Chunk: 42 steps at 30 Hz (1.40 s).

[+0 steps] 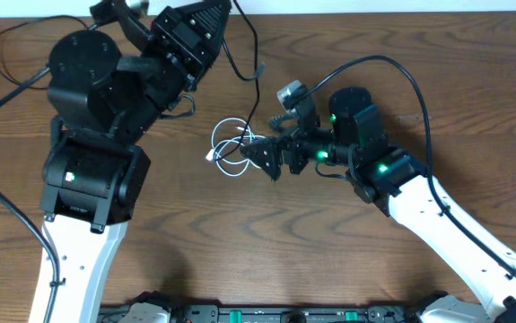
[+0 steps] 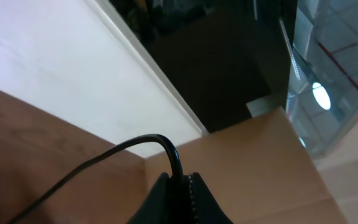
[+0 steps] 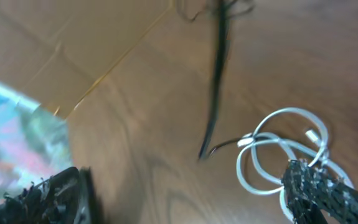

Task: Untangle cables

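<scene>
The white cable lies in small loops mid-table, and a black cable runs down to it from my left gripper near the back edge. In the left wrist view that gripper is shut on the black cable, which arches out from between the jaws. My right gripper stands open just right of the loops. In the right wrist view its fingers are spread wide, the right one over the white cable. A blurred black cable hangs beyond it.
Thick black arm wires curve along the left side, and another arcs over the right arm. A cardboard box and a white wall lie past the table's back edge. A dark rail runs along the front.
</scene>
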Each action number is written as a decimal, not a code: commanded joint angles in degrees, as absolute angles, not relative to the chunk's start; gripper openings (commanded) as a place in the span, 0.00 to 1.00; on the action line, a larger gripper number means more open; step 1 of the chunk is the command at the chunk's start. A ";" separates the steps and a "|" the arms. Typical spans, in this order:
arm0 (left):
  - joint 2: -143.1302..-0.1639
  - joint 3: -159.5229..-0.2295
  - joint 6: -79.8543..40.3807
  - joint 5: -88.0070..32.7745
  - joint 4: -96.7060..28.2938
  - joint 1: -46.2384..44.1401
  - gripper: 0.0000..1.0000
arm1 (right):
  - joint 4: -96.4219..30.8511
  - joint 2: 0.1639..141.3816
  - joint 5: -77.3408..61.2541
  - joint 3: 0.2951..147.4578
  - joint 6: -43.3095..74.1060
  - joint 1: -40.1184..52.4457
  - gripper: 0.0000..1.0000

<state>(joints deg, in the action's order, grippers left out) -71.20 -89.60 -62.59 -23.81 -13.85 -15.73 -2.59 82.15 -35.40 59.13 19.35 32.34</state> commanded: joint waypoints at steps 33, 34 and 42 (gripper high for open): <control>-70.74 -90.13 -67.26 -19.09 -14.57 -20.93 0.08 | 6.85 84.27 -28.05 59.22 31.77 32.32 0.01; -70.74 -90.13 -66.04 -17.34 -15.49 -20.91 0.08 | 6.85 84.27 -28.71 59.22 32.36 32.23 0.01; -71.13 -90.13 -51.68 6.15 -27.33 -20.93 0.22 | 7.07 84.25 -39.68 59.22 44.95 29.50 0.01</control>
<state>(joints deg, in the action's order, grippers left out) -71.20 -89.60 -60.45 -7.38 -24.91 -20.86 6.76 84.14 -33.56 59.13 37.74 30.83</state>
